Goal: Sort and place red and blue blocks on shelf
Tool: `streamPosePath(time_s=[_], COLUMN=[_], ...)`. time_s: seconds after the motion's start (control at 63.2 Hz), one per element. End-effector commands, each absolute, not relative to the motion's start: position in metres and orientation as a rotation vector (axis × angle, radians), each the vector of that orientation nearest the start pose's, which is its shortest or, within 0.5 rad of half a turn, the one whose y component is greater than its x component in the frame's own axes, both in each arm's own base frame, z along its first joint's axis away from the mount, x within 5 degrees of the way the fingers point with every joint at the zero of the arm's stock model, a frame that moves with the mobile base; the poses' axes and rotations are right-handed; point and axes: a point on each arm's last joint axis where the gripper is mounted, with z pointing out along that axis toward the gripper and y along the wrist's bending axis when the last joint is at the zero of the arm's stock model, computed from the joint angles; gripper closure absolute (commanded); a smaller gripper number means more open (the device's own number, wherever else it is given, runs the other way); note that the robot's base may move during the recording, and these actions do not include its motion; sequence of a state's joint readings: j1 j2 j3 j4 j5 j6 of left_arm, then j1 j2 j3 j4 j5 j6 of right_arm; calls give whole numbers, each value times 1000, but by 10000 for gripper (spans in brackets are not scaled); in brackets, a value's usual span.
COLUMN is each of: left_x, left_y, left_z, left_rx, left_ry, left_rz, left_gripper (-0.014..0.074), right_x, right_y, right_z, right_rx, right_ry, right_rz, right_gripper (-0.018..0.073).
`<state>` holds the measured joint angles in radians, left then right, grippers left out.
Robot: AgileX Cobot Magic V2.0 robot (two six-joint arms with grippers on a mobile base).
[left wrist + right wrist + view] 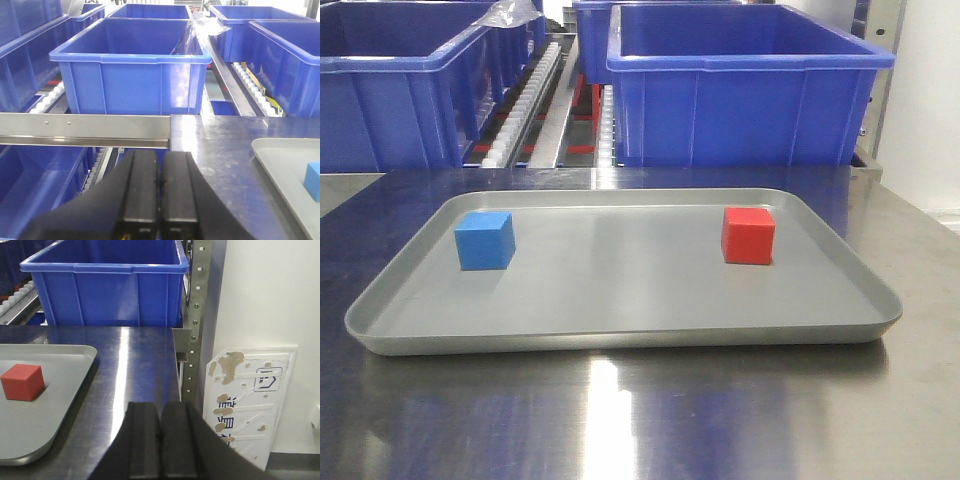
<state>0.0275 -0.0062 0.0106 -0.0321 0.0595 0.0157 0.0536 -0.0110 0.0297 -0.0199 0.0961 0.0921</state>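
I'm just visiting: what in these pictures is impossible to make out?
1. Left wrist view: the blue block is cut off by the right edge; only part shows.
2. Front view: the walls of the blue bin hide whatever lies inside.
3. Right wrist view: brown patches blot the lettering on the white panel.
4. Right wrist view: the grey tray runs off the left edge.

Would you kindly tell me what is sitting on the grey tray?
Two cubes rest on the grey tray: a blue block and a red block, well apart. Only the tray floor beneath each cube is hidden.
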Motion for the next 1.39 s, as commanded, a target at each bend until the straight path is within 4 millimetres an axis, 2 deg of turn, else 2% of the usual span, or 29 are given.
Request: streamPosePath(time_s=[0.0, 1.108, 1.377], left_x=[56, 56, 56], left_y=[2, 2, 2], left_z=[205, 205, 205], left_rx=[-37, -37, -37], left_ry=[1472, 1472, 1472], left_rz=[6, 6, 6], left_gripper=[473, 473, 473], right_x=[54, 54, 51], right_y=[3, 3, 3], right_z=[211, 212, 228], right_rx=[11, 11, 7], right_ry=[1476, 1468, 1287], right_rz=[88, 89, 98], right_gripper=[480, 480, 480])
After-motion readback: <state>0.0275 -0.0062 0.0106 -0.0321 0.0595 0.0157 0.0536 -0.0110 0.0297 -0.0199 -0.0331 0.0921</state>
